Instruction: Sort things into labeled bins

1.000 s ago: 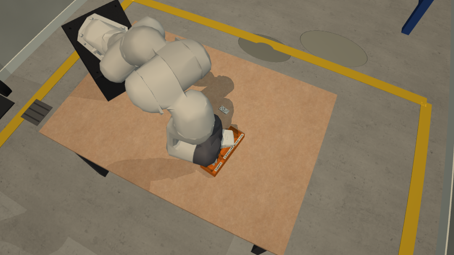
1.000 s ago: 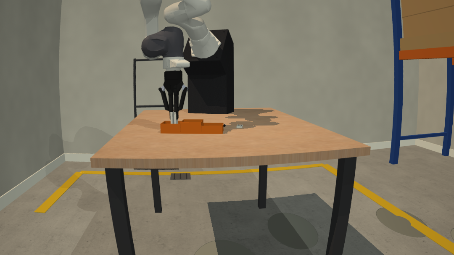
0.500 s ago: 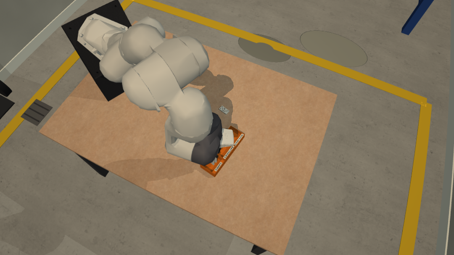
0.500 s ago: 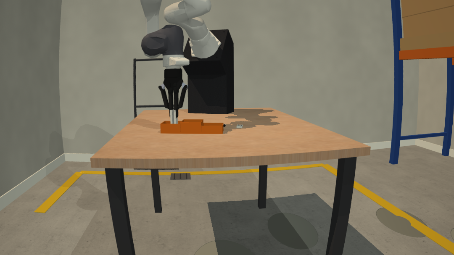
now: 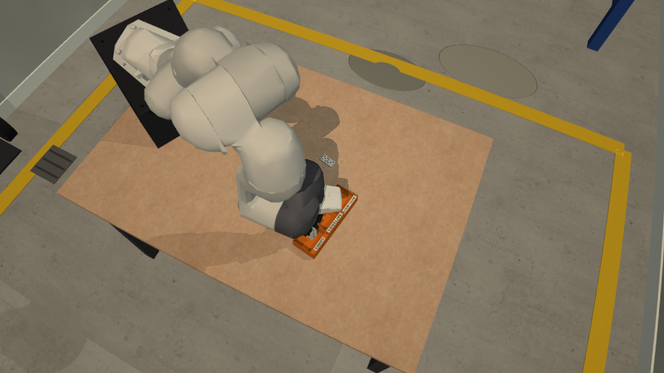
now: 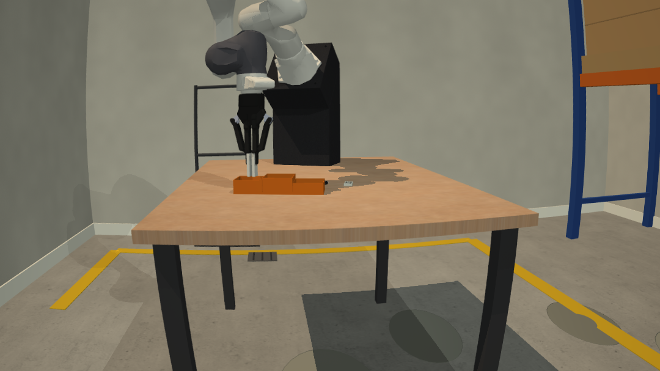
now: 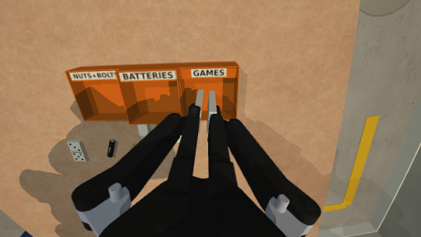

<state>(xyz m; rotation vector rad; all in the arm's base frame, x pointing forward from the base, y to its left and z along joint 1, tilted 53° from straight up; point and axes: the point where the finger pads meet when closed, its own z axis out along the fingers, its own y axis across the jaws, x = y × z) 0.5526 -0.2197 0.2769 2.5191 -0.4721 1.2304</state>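
Centrally in the wrist view, your gripper's (image 5: 312, 233) (image 6: 252, 175) (image 7: 206, 91) fingers are nearly closed above the games bin (image 7: 231, 90); a domino (image 5: 327, 160) (image 6: 348, 183) (image 7: 78, 150) lies lower left.

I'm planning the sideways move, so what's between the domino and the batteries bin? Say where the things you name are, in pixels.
In the wrist view, a small black cylinder (image 7: 111, 148) lies between the domino (image 5: 327, 160) (image 6: 348, 183) (image 7: 77, 150) and the batteries bin (image 7: 152, 119), nearer the domino.
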